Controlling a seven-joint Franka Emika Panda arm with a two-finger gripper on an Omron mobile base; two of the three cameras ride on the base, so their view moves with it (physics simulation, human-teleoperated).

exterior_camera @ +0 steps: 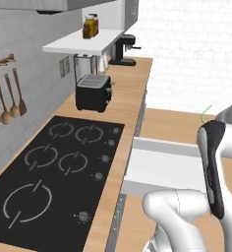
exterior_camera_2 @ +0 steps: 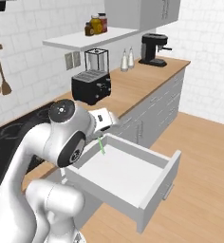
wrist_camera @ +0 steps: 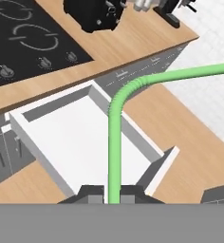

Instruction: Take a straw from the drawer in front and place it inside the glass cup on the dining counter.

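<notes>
1. The tool (wrist_camera: pixel 113 197) is closed on the green straw (wrist_camera: pixel 115 142); in the hand view the stem is pinched between the two dark finger tips and runs up to a ribbed bend, past which the short end points off to the side.
2. The straw is held in the air above the drawer (exterior_camera_2: pixel 152 187), clear of its white floor. In the right base view a short green length is seen just under the hand, over the rear of the drawer.
3. In the left base view a thin green tip (exterior_camera: pixel 204 114) is visible beyond the arm, above the wooden floor.
4. The drawer is pulled fully out, and no contents are seen on the part of its interior that shows.
5. A black cooktop (exterior_camera: pixel 54 167), a toaster (exterior_camera_2: pixel 91 86) and a coffee machine (exterior_camera_2: pixel 153 49) are noted on the wall-side table.
6. Progress, as judged: the pick from the drawer is done. The carry to the dining table, alignment over the glass cup and release inside it are left. Cup and dining table are not yet located.
</notes>
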